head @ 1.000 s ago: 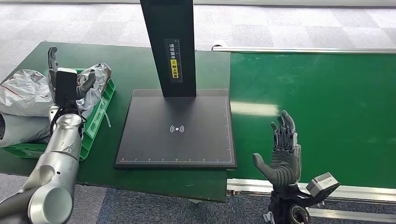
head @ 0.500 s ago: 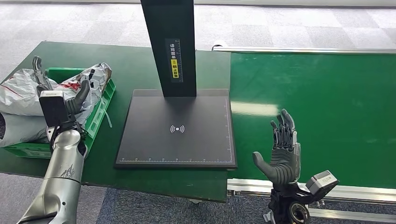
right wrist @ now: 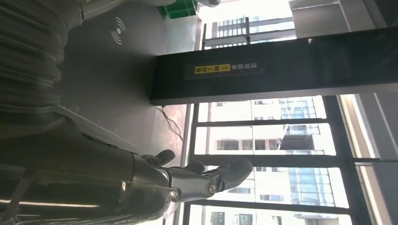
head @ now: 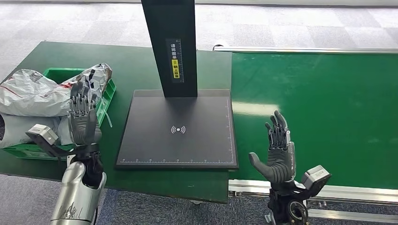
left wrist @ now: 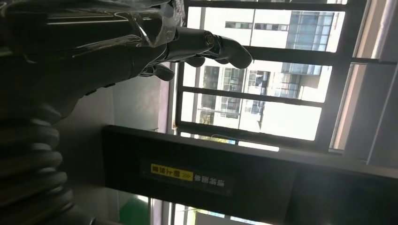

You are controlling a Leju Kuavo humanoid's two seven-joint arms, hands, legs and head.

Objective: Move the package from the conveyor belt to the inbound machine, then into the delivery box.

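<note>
My fingers [head: 82, 96] on the left hand [head: 81, 123] stand straight up and apart, holding nothing, at the lower left of the frame just in front of the green plastic delivery box [head: 104, 101]. My right hand [head: 279, 157] at the lower centre-right is the same: palm raised, spread and empty, over the near edge of the green conveyor belt [head: 324, 108].

The grey crinkled plastic packages [head: 33, 91] lie heaped in and over the delivery box at the left edge. I see no package on the belt, and none on the flat black scanning plate of the inbound machine [head: 178, 129], whose black post [head: 170, 42] rises at the top centre.

I judge the step in hand to be readying for a pickup from the belt. To do it well I should keep the right palm low and facing the belt's run, fingers wide, so a soft bag can slide in and be closed on across its bulk, not a loose corner. The left hand should stay off the piled bags, which look apt to spill over the box's rim onto the dark green tabletop [head: 136, 65].
</note>
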